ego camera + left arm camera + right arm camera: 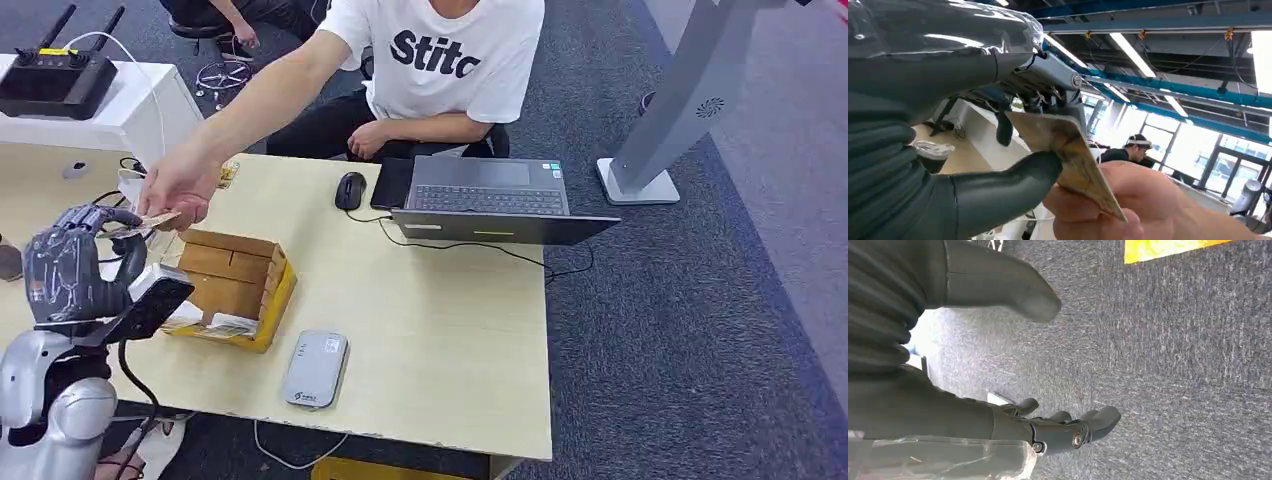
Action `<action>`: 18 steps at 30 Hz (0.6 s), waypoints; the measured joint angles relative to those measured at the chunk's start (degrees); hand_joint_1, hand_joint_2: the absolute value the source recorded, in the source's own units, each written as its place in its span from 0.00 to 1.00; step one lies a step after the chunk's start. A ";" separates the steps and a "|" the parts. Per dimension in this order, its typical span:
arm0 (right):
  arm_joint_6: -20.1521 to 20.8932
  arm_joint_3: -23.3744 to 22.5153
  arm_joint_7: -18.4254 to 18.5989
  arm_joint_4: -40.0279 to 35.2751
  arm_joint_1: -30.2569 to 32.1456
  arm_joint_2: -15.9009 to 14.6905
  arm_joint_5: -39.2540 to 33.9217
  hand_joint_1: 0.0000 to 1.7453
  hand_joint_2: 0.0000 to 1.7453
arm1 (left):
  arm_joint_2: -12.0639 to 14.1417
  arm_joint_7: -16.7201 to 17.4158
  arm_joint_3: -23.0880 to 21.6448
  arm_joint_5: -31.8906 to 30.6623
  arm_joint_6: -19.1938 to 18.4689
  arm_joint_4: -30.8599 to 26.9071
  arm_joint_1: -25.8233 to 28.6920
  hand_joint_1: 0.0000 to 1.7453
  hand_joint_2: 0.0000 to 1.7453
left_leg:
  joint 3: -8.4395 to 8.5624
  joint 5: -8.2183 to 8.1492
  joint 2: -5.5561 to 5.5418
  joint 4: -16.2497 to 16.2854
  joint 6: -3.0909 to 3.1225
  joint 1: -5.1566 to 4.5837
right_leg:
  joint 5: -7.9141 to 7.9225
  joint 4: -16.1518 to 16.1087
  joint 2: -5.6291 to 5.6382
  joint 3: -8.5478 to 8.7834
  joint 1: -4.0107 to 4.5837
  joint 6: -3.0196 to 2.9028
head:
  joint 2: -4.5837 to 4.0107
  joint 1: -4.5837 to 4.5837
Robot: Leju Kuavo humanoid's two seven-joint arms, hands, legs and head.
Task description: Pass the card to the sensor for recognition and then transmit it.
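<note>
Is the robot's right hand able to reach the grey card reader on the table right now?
Probably not yet. The right hand hangs open over the carpet, away from the table. The card reader lies uncovered near the table's front edge, so nothing blocks it once the arm lifts.

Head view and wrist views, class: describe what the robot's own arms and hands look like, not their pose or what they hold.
The left arm is silver, rounded metal with a black cable looping beside it. The left hand is dark grey under clear plastic film, with a black block at its wrist. Up close it shows a grey ribbed cover, a thick grey thumb and darker fingers. The right hand looks alike: ribbed grey cover, dark fingers with silver screws.
</note>
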 joint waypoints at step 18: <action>0.22 1.20 0.19 0.00 0.00 0.00 -1.81 0.00 1.00 | -0.94 -0.46 -8.28 -0.90 -5.18 0.15 3.24 1.00 1.00 | -0.01 -0.01 0.00 0.00 0.01 -0.01 | 0.00 0.00 0.00 -0.01 0.00 0.00 | 0.00 -0.02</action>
